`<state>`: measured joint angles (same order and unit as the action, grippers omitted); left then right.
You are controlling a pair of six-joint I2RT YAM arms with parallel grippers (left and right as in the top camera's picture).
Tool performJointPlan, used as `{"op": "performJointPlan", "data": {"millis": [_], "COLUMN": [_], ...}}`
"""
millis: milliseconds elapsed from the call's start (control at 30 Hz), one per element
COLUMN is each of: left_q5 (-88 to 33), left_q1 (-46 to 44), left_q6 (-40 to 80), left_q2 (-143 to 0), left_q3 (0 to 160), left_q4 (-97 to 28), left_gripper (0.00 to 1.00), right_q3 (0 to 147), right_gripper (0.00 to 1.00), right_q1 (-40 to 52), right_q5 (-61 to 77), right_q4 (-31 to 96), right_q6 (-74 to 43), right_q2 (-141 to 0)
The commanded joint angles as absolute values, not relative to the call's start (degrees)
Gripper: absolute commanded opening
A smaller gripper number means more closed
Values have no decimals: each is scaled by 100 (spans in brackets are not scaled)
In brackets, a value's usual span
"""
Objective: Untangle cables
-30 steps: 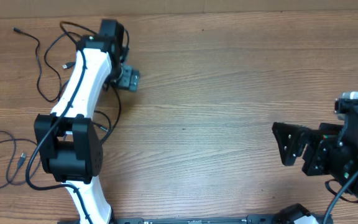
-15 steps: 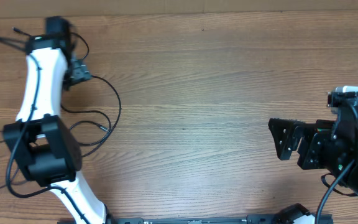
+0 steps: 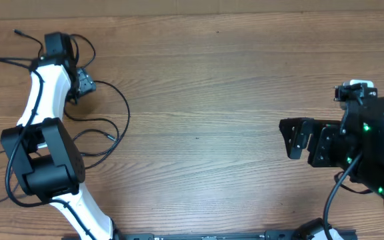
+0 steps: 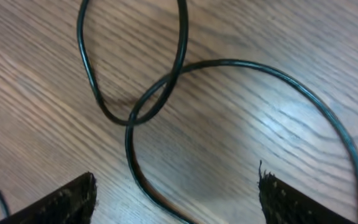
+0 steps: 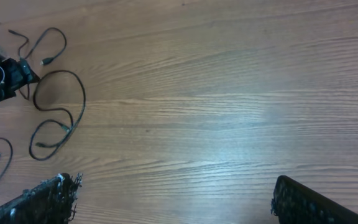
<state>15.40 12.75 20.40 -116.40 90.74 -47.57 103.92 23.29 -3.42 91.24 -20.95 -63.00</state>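
On the table [image 3: 232,80] the job looks only part done. All the cables [image 3: 128,115] lie on its left side: some by the far-left corner, one long curve running out toward the middle, more loops at the left edge. The left arm [image 3: 45,100] reaches over them to that corner, while the right arm [image 3: 379,147] hangs over bare wood, well apart from any cord. Up close, two strands [image 4: 182,37] cross, a loop lying over a longer curve, so I judge there is separating left to do. The left gripper [image 3: 84,85] hovers just above this crossing with its jaws wide and nothing pinched. The right gripper [image 3: 297,140] is also spread wide and empty. Against a second ago, the left arm has swung from nearer the middle out to the far-left corner. The long curve, then partly hidden under the arm, now lies in plain view. The right arm has crept a little inward.
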Motion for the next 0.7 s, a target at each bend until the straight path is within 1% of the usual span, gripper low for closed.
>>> {"op": "performJointPlan", "data": {"millis": [0, 33, 67, 100, 267, 400, 467, 500, 567, 600, 667], "left_q5": [1712, 1712, 1712, 1712, 1712, 1715, 1721, 1745, 1990, 2169, 2521], "left_q1": [1363, 1382, 1415, 1426, 1433, 1435, 1435, 1435, 1435, 1435, 1439], "left_q6": [1872, 1861, 1863, 1863, 1861, 1857, 1750, 1708, 1671, 1671, 1669], "left_q2": [-11657, -11657, -11660, -11660, -11660, -11660, -11662, -11660, -11662, -11662, -11662], "left_q3": [8676, 8630, 8517, 8468, 8202, 8012, 7909, 7874, 7819, 7813, 7813], "left_q4": [-4296, -4204, -3959, -3833, -3100, -2628, -2370, -2287, -2161, -2134, -2062], "left_gripper": [83, 82, 77, 75, 73, 62, 50, 49, 39, 25, 4], "right_q3": [10420, 10420, 10420, 10420, 10420, 10420, 10420, 10420, 10420, 10420, 10420], "right_gripper": [100, 100, 100, 100, 100, 100, 100, 100, 100, 100, 100], "right_q1": [2307, 2307, 2307, 2307, 2307, 2307, 2307, 2307, 2307, 2307, 2307], "right_q5": [-401, -401, -399, -397, -377, -379, -379, -379, -379, -379, -379], "right_q4": [9120, 9115, 9115, 9120, 9148, 9207, 9201, 9201, 9201, 9201, 9198], "right_q6": [-2102, -2104, -2104, -2106, -2106, -2104, -2104, -2104, -2106, -2104, -2106], "right_q2": [-6351, -6372, -6431, -6471, -6657, -6748, -6757, -6757, -6757, -6757, -6757]}}
